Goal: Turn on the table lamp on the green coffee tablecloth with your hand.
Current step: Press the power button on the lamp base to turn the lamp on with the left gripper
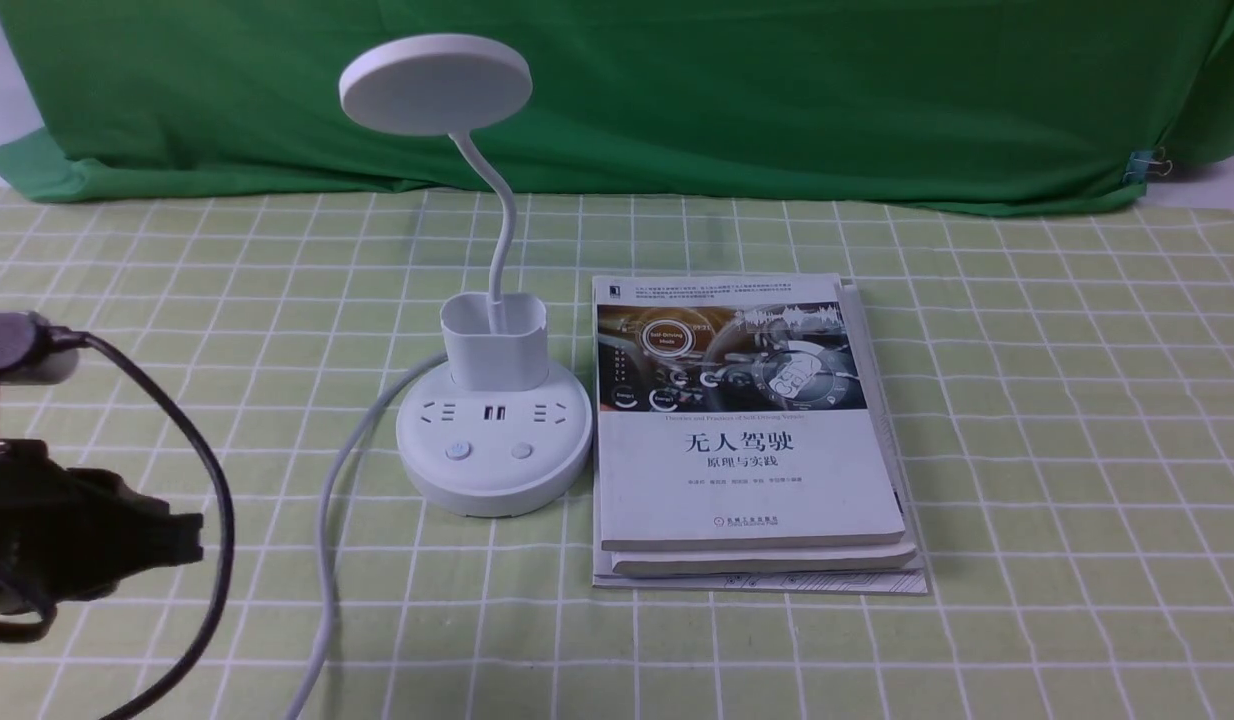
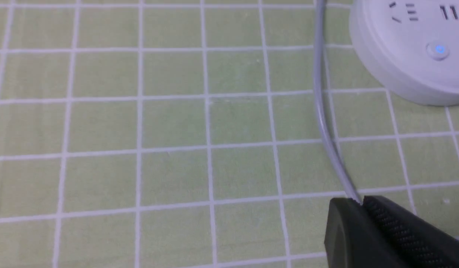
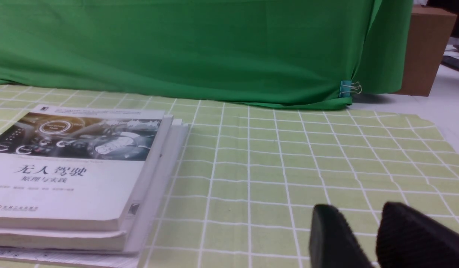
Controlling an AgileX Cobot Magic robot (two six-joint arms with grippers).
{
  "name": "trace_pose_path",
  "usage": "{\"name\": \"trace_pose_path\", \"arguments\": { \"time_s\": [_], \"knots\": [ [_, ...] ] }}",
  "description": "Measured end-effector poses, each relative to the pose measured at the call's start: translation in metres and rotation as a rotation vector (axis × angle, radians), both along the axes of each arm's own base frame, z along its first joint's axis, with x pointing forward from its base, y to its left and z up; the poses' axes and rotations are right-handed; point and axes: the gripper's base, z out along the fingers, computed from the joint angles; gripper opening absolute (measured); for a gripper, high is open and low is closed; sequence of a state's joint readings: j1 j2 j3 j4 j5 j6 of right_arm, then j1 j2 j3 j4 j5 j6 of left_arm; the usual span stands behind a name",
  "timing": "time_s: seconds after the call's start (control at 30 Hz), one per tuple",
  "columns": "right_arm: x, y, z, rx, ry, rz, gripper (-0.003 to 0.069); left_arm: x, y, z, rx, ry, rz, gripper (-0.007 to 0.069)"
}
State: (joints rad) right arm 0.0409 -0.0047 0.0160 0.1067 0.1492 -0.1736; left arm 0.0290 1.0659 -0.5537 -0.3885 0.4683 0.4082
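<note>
Left of the table lamp, beyond its white cord, the left gripper stands clear of the lamp, jaws pressed together.

White lamp with a blue-lit button, pale yellow-green cloth gridded in white, plain dark green backdrop, white book with dark photo band.

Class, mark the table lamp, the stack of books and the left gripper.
table lamp (image 1: 491, 455): front view, round base between the buttons.
stack of books (image 1: 752, 490): front view, top cover's white part.
left gripper (image 2: 363, 205): left wrist view, between its fingertips.
</note>
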Motion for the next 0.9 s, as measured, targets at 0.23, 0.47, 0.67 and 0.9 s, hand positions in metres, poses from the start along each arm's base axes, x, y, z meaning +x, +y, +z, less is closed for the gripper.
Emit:
{"name": "trace_pose_path", "arguments": {
  "time_s": [0.23,0.47,0.67,0.9],
  "knots": [
    [0.0,0.0,0.0,0.0,0.0,0.0,0.0245,0.03,-0.008,-0.01,-0.058,0.111,-0.099,0.0021],
    [0.0,0.0,0.0,0.0,0.0,0.0,0.0245,0.068,-0.045,-0.006,0.002,0.172,-0.28,0.0019],
    [0.0,0.0,0.0,0.0,0.0,0.0,0.0245,0.093,-0.094,-0.015,0.095,0.184,-0.341,0.0017],
    [0.0,0.0,0.0,0.0,0.0,0.0,0.0245,0.116,-0.125,-0.032,0.069,0.025,-0.337,0.0017]
  ]
}}
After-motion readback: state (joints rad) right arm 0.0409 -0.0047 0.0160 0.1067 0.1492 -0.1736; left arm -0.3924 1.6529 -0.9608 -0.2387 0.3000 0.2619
